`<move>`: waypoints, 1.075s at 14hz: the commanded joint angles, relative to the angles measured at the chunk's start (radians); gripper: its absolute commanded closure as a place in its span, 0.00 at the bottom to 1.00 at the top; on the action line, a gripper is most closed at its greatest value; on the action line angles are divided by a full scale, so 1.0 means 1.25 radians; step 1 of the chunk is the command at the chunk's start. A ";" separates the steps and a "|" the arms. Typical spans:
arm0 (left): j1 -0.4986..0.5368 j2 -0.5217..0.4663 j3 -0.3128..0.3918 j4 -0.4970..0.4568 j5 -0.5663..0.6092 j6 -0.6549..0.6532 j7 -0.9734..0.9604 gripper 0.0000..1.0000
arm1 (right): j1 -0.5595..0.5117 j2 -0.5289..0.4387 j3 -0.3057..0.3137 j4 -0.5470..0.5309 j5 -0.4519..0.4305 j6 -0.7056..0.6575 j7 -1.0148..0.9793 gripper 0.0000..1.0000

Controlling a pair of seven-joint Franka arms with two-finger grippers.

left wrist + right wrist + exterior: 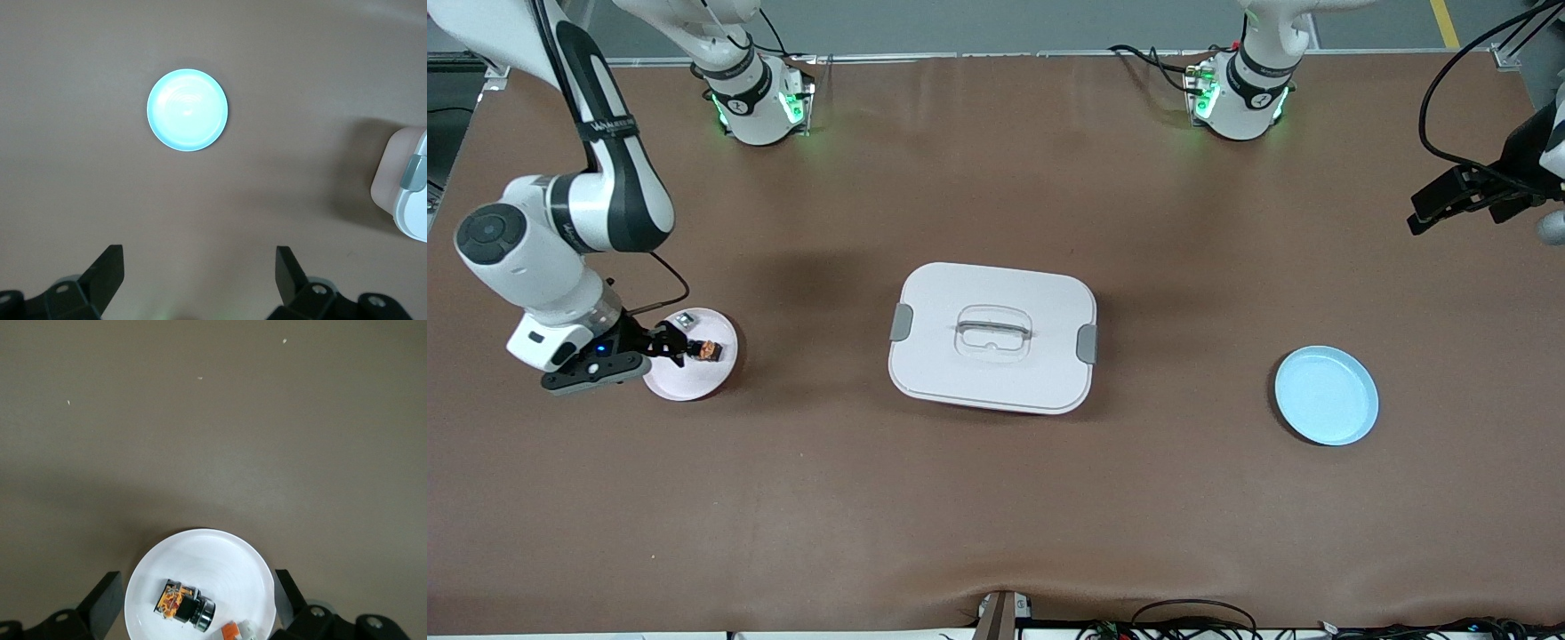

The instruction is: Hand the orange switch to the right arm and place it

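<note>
The orange switch (710, 350) (183, 605), a tiny black box with orange markings, lies on its side on a small white plate (685, 384) (207, 563) at the right arm's end of the table. My right gripper (669, 345) (198, 603) hangs open over that plate, its fingers (107, 600) standing wide on either side of the switch without touching it. My left gripper (1440, 200) (200, 280) waits open and empty high over the left arm's end of the table.
A whitish-grey component with an orange part (685, 319) (239, 631) shares the white plate. A white lidded box (992, 337) (407, 193) sits mid-table. A light blue plate (1326, 396) (187, 110) lies toward the left arm's end.
</note>
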 commanded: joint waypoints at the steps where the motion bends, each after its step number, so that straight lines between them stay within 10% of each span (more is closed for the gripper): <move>1: 0.001 -0.008 -0.001 -0.002 -0.008 0.001 0.013 0.00 | 0.001 -0.016 0.001 0.044 0.015 -0.061 0.013 0.00; 15: 0.000 -0.016 -0.012 0.000 0.003 -0.038 0.059 0.00 | 0.016 -0.035 -0.003 0.296 0.129 -0.440 0.112 0.00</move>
